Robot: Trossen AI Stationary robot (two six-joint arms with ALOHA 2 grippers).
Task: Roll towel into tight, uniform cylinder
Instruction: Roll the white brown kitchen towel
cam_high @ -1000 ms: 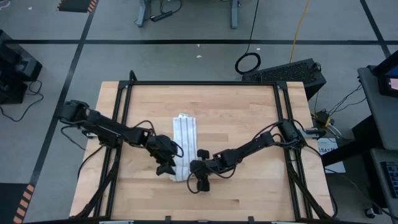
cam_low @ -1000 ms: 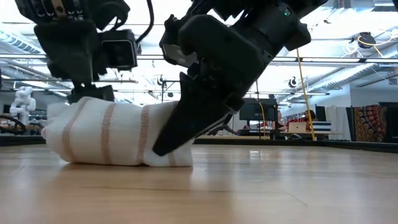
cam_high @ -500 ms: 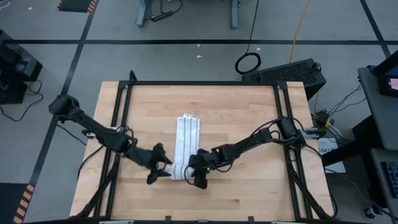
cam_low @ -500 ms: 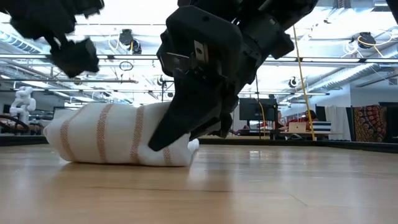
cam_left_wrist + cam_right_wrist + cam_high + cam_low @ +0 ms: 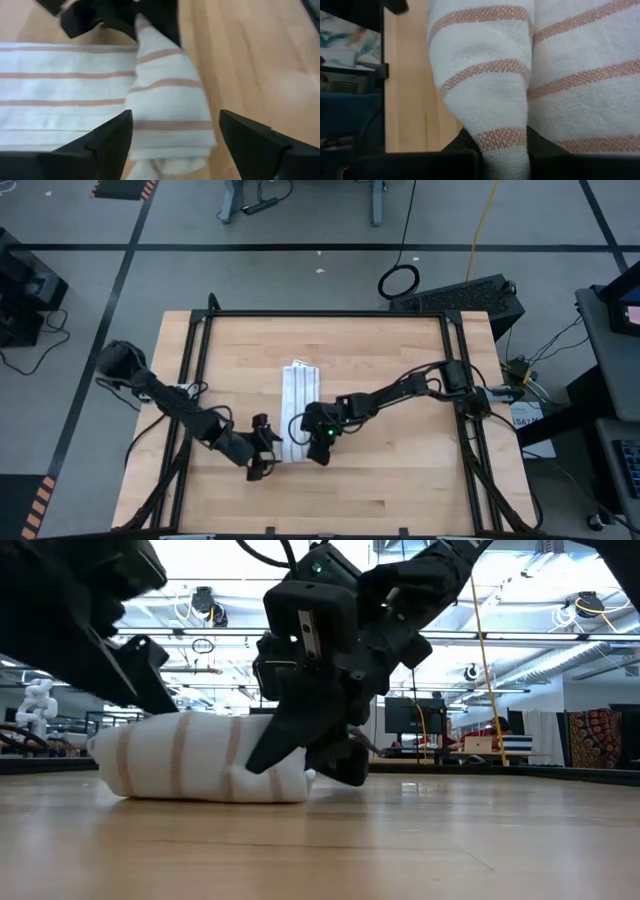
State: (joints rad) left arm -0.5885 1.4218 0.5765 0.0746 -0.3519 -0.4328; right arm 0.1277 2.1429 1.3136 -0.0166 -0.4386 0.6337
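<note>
Your towel (image 5: 297,408) is white open-weave cloth with reddish stripes, its near end wound into a soft, lumpy roll, the rest lying flat on the wooden table (image 5: 400,360). Your right gripper (image 5: 318,442) is clenched on the roll's end; your left gripper (image 5: 262,460) stands released just beside the opposite end, straddling it

Overhead looking down, tabletop-level sideways, two wrist close-ups, all sharing towel (image 5: 298,402)
</note>
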